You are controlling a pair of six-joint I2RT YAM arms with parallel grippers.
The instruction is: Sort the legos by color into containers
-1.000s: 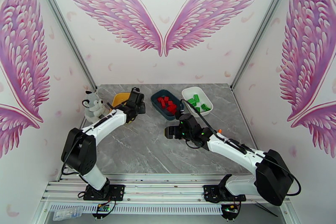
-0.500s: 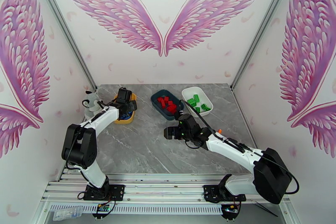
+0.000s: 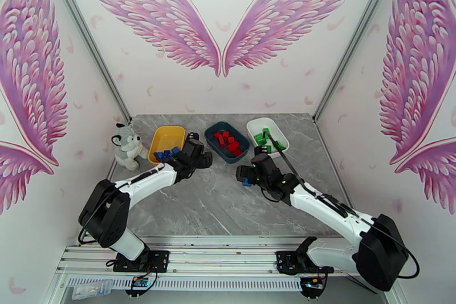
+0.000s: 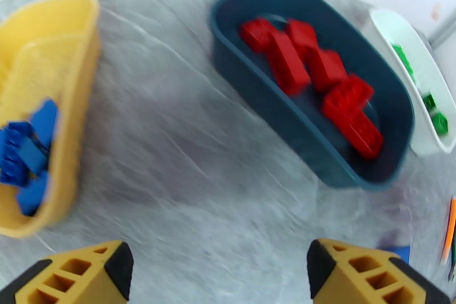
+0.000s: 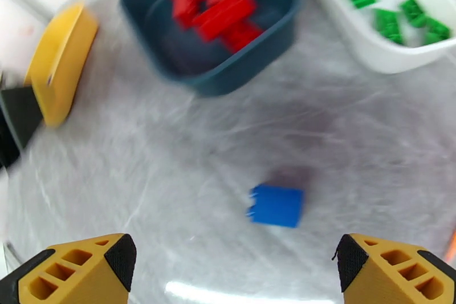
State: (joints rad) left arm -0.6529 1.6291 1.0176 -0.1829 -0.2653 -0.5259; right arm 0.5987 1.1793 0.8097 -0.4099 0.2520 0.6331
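Three containers stand in a row at the back. The yellow tray (image 3: 165, 140) (image 4: 62, 43) holds blue legos (image 3: 167, 154) (image 4: 25, 157). Red legos (image 3: 226, 140) (image 4: 319, 71) (image 5: 219, 5) lie in the dark teal tray (image 3: 214, 131) (image 4: 268, 105) (image 5: 222, 80). Green legos (image 3: 263, 137) (image 5: 393, 8) lie in the white tray (image 3: 253, 125) (image 5: 370, 54). One blue brick (image 3: 246, 182) (image 5: 276, 205) lies loose on the table. My right gripper (image 3: 246, 173) (image 5: 233, 271) hovers open just above it. My left gripper (image 3: 202, 158) (image 4: 219, 276) is open and empty, between the yellow and teal trays.
A grey-white plush husky (image 3: 127, 146) sits at the table's left edge beside the yellow tray. An orange-tipped tool (image 4: 450, 231) lies near the white tray. Bare marble tabletop (image 3: 199, 208) stretches in front of both grippers.
My left gripper was shut by the yellow tray, swung over it and opened, then moved right toward the teal tray. My right gripper shifted slightly back and right; the loose blue brick now shows beneath it.
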